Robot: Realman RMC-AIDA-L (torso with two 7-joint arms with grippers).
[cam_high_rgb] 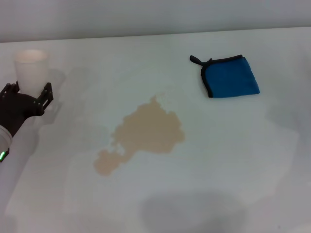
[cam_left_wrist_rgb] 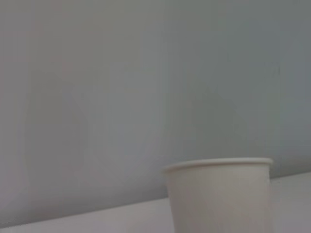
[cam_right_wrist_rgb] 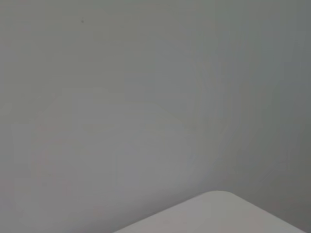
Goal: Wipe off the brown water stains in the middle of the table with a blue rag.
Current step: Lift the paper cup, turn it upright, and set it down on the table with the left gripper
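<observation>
The left gripper (cam_high_rgb: pixel 30 93), a black pincer with two short fingers, sits at the far left of the big white smooth table (cam_high_rgb: pixel 233 160). Its fingers are spread wide, one on each side of a white paper cup (cam_high_rgb: pixel 31 70), and they grip the cup's sides. The cup stands upright between the fingers.

To the right of the pincer, in the middle of the table, lie the brown water stains (cam_high_rgb: pixel 146 135), a flat light tan puddle with a small lobe at its near left end. Farther right and farther away lies the blue rag (cam_high_rgb: pixel 231 77), a small folded bright blue cloth with black trim and a short black loop at its left corner. It is well apart from the puddle and from the pincer.

The left wrist view shows only the cup (cam_left_wrist_rgb: pixel 221 196) up close before a grey wall. The right wrist view shows a bare table corner (cam_right_wrist_rgb: pixel 218 213) and wall, and no view shows the right gripper
</observation>
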